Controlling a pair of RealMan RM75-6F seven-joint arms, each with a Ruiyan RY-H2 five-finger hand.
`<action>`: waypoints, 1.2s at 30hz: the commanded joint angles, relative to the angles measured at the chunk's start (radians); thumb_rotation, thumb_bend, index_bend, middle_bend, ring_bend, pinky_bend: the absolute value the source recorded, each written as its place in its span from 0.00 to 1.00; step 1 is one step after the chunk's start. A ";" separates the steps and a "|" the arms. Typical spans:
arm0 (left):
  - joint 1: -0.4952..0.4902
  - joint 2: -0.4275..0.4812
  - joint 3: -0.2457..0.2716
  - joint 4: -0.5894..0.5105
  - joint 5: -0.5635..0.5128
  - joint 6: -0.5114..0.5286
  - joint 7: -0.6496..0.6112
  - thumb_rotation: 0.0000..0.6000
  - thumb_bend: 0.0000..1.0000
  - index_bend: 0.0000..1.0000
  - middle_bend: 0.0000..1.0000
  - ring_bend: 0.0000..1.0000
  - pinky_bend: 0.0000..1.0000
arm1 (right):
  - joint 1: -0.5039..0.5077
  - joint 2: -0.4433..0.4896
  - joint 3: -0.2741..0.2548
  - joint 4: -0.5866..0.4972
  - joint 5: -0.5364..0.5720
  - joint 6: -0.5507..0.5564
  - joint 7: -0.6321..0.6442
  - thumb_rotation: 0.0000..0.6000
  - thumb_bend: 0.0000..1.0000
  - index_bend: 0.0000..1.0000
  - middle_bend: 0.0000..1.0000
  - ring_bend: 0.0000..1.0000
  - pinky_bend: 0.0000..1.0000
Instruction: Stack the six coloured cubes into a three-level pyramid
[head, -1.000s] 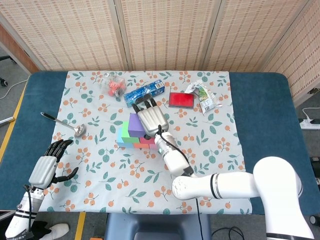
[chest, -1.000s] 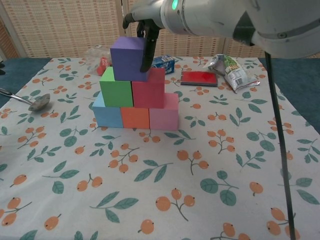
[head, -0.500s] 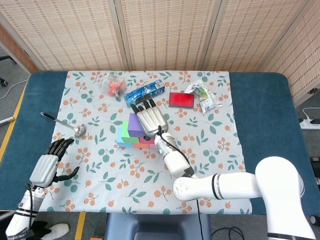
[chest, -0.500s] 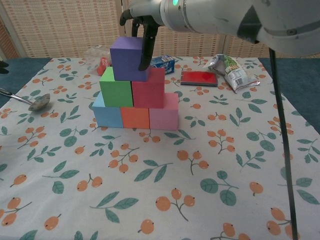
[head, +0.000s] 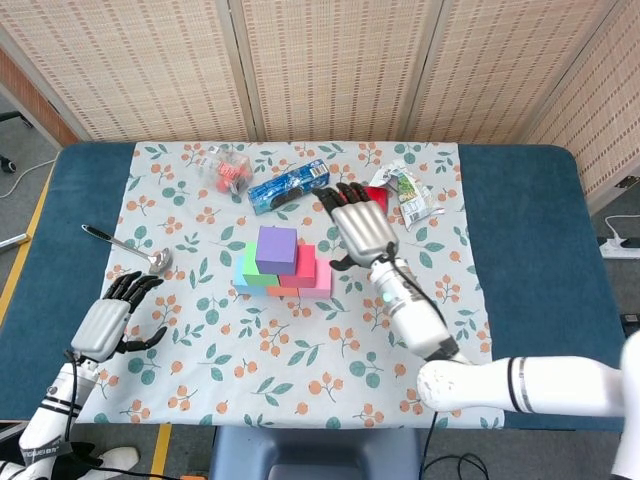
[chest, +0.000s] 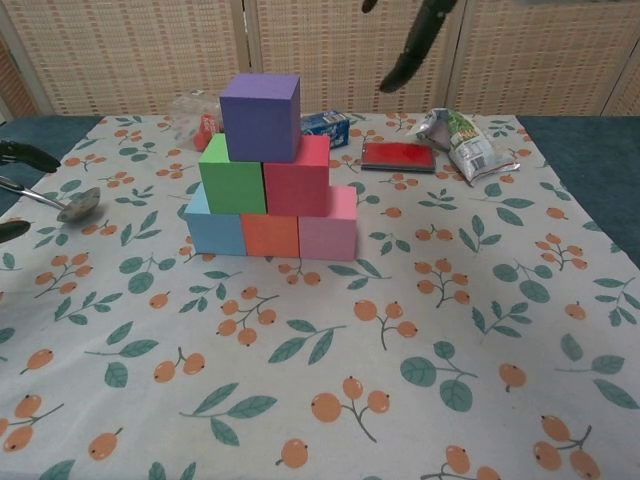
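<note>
The pyramid looks done. 3 cubes sit on the bottom: a blue cube, an orange cube and a pink cube. On top of them sit a green cube and a red cube. The purple cube sits on the very top.

The right hand hangs in the air just beside the stack, on its right side. Its fingers are spread apart and hold nothing. They touch no cube. The purple cube is to the left of these fingers and lower down.

The left hand is well apart from the cubes, near the front left of the counter. Its fingers are a little apart and hold nothing. A metal spoon lies just past those fingers.

What could go wrong now? The right hand is close to the stack. If it swings left, its fingers could bump the purple cube and knock it off. A hard bump could push the green and red cubes too, and then the whole pyramid would fall.

The purple cube sits a bit more over the green cube than the red one, so a small push from the right could tip it.

If the hand drops low behind the stack, it could also hit the blue toothpaste box or the red pouch near its fingers.
</note>
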 joint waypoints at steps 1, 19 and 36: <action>-0.039 -0.032 0.002 0.043 0.013 -0.048 -0.017 0.60 0.32 0.18 0.15 0.05 0.07 | -0.119 0.086 -0.091 -0.026 -0.107 -0.072 0.106 1.00 0.00 0.00 0.08 0.00 0.00; -0.203 -0.089 -0.027 0.053 -0.158 -0.329 0.165 0.00 0.32 0.04 0.00 0.00 0.00 | -0.170 0.025 -0.281 0.163 -0.279 -0.344 0.158 0.07 0.00 0.00 0.00 0.00 0.00; -0.249 -0.164 -0.017 0.083 -0.244 -0.347 0.344 0.00 0.32 0.06 0.00 0.00 0.00 | -0.144 -0.171 -0.271 0.359 -0.338 -0.405 0.234 0.06 0.00 0.00 0.00 0.00 0.00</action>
